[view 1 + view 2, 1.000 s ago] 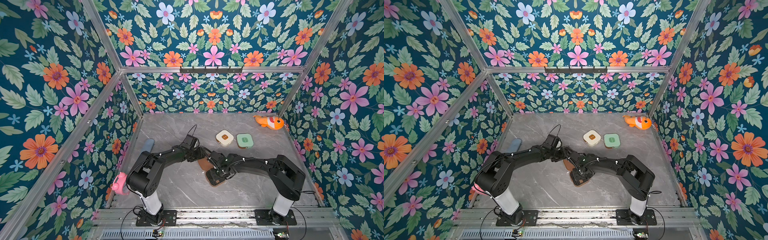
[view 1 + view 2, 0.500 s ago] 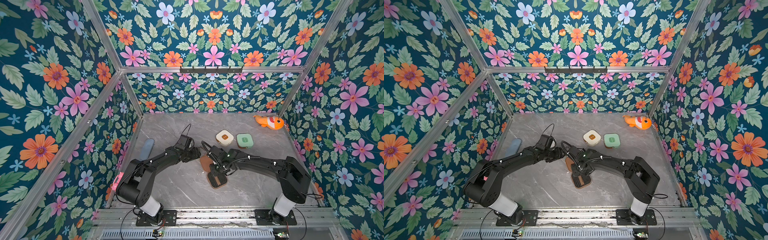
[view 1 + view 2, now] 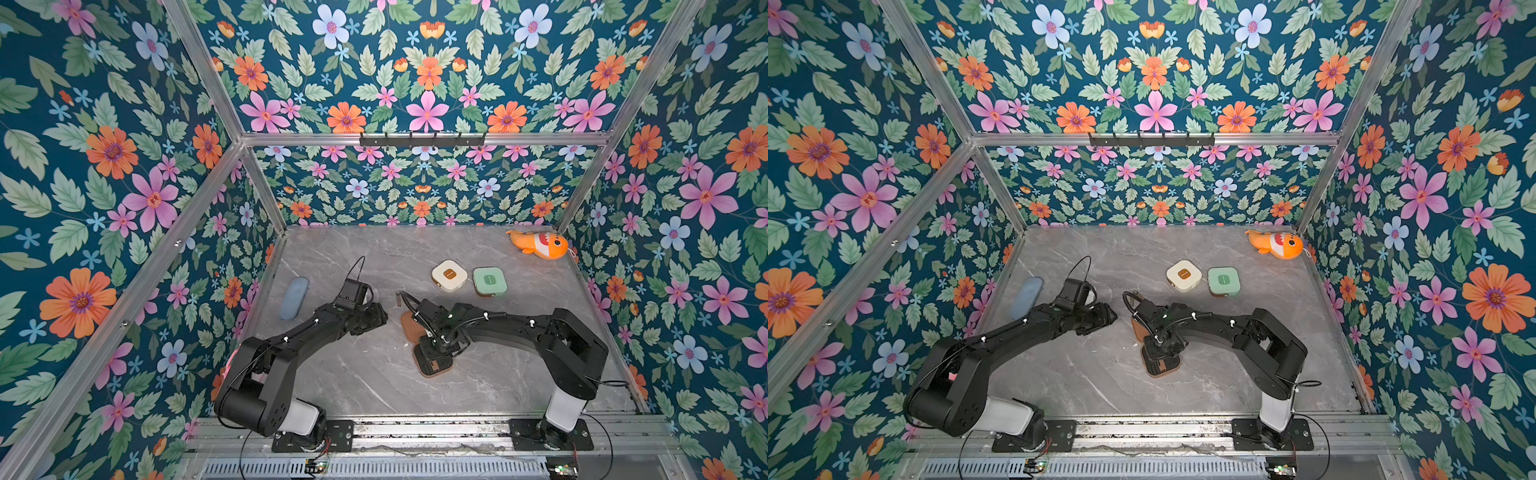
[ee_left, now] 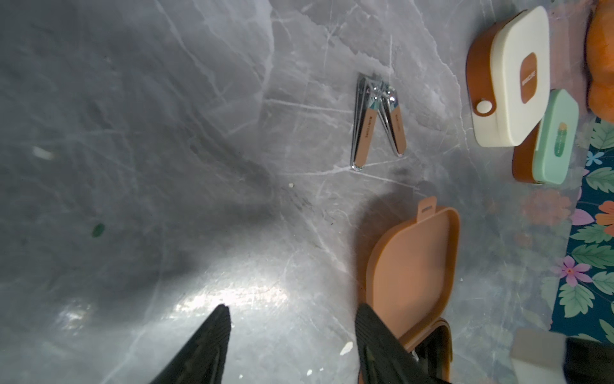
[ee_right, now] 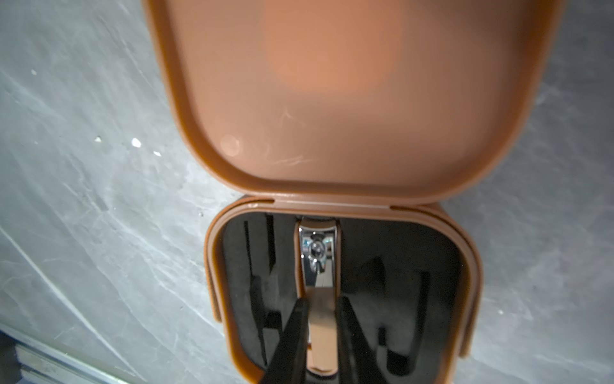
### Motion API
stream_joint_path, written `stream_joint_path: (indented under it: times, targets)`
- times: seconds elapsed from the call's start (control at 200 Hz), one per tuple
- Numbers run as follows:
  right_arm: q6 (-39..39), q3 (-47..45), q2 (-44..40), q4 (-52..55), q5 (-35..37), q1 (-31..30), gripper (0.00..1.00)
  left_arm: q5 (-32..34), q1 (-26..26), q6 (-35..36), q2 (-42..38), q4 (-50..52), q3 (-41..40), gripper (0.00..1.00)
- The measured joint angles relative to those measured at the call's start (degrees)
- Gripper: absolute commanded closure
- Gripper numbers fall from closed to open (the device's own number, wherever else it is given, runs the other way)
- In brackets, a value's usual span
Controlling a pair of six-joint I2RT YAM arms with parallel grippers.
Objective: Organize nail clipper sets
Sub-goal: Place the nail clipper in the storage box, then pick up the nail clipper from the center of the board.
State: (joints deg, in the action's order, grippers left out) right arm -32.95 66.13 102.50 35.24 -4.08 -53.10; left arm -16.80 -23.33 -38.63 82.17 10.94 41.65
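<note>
Right gripper (image 5: 321,301) pinched a slim, shiny metal nail clipper (image 5: 317,259) lying in the matte black tray (image 5: 382,266) of the open, smooth brown rounded-square case (image 5: 332,99). Left gripper (image 4: 292,309) hung spread and empty over the grey marble tabletop (image 4: 166,133).

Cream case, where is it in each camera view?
Both top views: cream case toward the back, beside the mint case.
Left wrist: cream case past the loose clippers, partly hiding the mint case.
Right wrist: not in it.
Shared landmark: the open brown case, in every view.
</note>
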Motion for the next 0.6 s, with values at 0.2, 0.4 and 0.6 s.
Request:
stream_joint_path:
  times: [0.2,0.4,0.6]
  targets:
    - [1.5,5.7,-3.0,2.8,1.2,1.4,0.57,-0.2,1.4,0.2,-2.6,0.0,-1.8,0.36]
    - [4.9,14.5,0.1,5.8,2.2,5.7,0.47,-0.2,2.3,0.0,-5.3,-0.4,-5.2,0.36]
    - [9.1,27.9,10.3,9.0,2.8,9.8,0.41,-1.2,2.3,-0.9,-8.6,-1.7,-9.2,0.36]
